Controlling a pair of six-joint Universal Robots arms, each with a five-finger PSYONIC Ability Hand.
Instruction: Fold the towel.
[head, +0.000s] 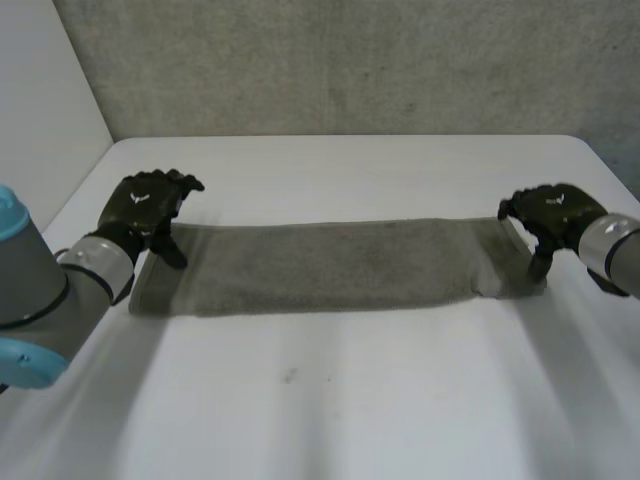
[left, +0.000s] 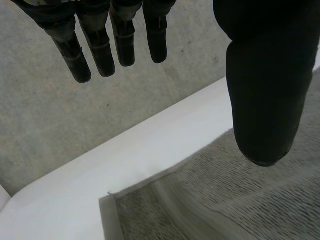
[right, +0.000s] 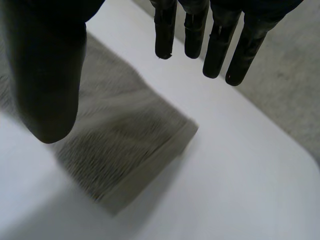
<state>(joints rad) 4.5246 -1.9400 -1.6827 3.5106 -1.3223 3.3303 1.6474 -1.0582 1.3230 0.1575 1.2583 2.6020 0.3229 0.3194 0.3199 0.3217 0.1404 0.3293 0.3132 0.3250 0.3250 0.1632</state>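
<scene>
A grey-brown towel lies flat across the white table as a long, narrow folded strip. My left hand hovers over the strip's left end, open and holding nothing. In the left wrist view its fingers are straight and stand apart from the thumb, and the towel's corner lies under the palm. My right hand is over the right end, also open. The right wrist view shows straight fingers above the towel's end corner, not touching it.
A grey concrete wall rises behind the table's far edge. A white panel stands at the left. Bare tabletop stretches in front of the towel and beyond both of its ends.
</scene>
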